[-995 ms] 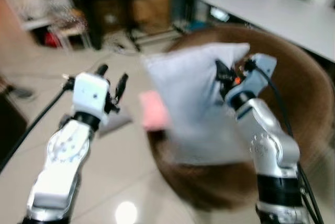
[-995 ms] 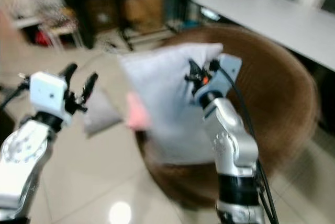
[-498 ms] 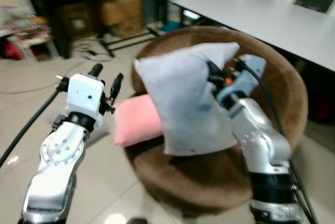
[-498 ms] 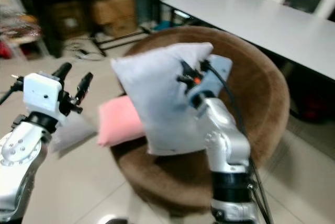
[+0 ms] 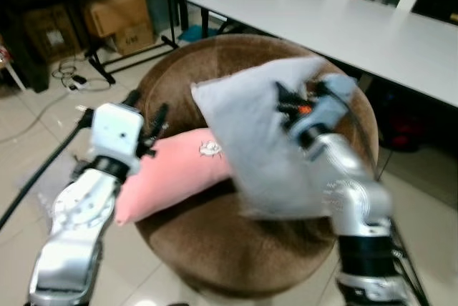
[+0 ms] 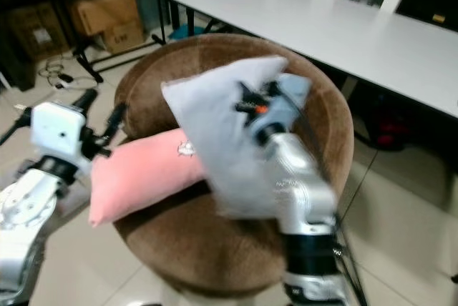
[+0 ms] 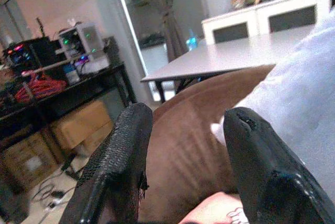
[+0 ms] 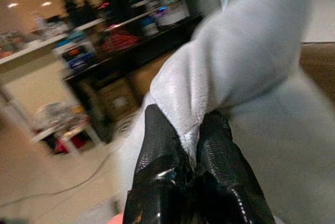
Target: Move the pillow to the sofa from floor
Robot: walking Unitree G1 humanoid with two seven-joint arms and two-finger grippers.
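A light grey pillow (image 5: 261,141) hangs in the air over the round brown sofa chair (image 5: 215,242), pinched near its top corner by my right gripper (image 8: 193,140), which is shut on it. A pink pillow (image 5: 172,174) lies across the chair's seat, its end sticking out past the left rim. My left gripper (image 5: 147,116) is open and empty, held up beside the chair's left side, just above the pink pillow's end. In the left wrist view its two black fingers (image 7: 123,161) frame the chair back and the grey pillow (image 7: 298,98).
A long white table (image 5: 343,23) stands behind the chair to the right. Cardboard boxes (image 5: 118,13) and a dark shelf with cables sit at the back left. Pale tiled floor (image 5: 28,149) lies to the left.
The camera has swung and come closer to the chair, so the scene shifted left. The grey pillow, still in my right gripper, now hangs over the seat beside the pink pillow.
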